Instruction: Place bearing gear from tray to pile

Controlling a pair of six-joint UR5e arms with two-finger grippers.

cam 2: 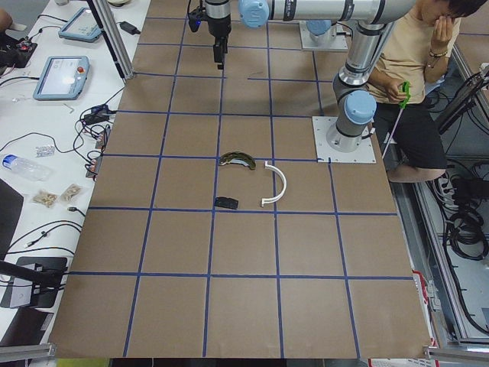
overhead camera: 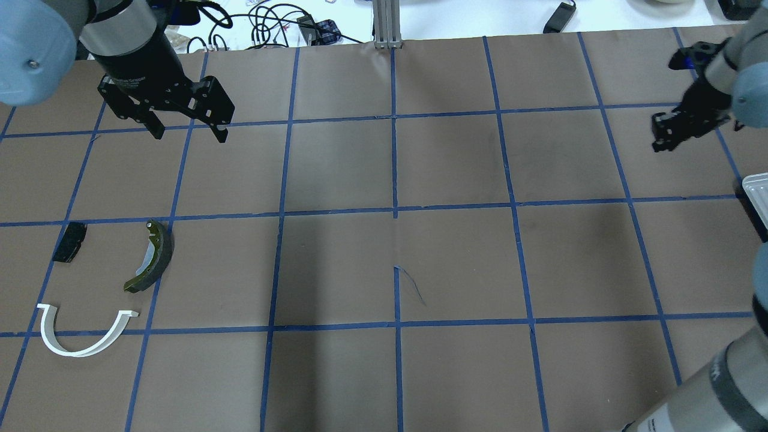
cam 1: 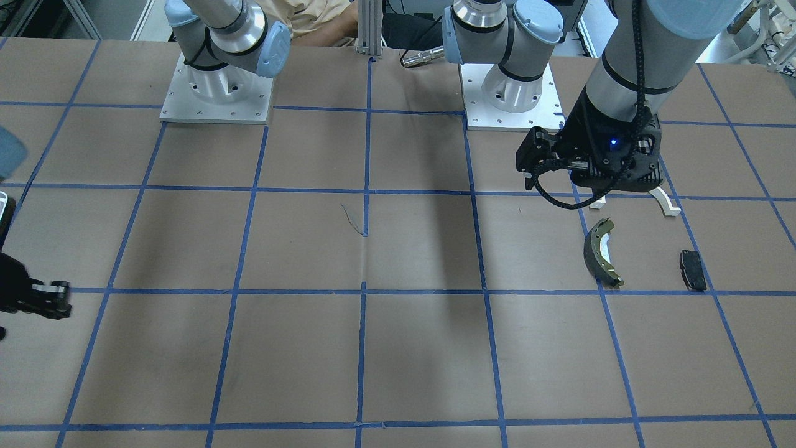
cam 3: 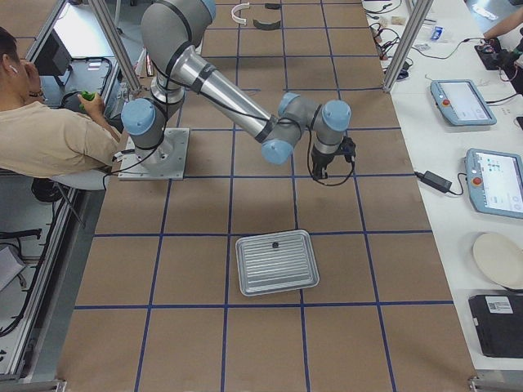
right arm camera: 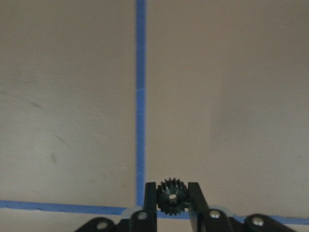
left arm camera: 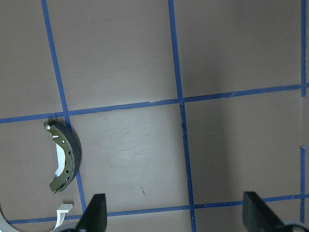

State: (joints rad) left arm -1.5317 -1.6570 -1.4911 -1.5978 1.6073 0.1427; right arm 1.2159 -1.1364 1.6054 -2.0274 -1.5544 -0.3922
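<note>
Gear [right arm camera: 172, 197] is clamped in the right tool [right arm camera: 172, 192] above the worktop [overhead camera: 396, 180]; left tool [overhead camera: 189, 133] hangs spread wide near the pile [overhead camera: 151, 259].

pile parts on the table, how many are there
3. The olive-green curved brake shoe lies mid-pile, the white arched strip nearer the robot, the small flat black pad further to the robot's left. None looks hidden.

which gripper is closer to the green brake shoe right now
Left. The left gripper hangs open over the table just beyond the brake shoe; the right gripper, shut on the gear, is across the table near the tray.
</note>
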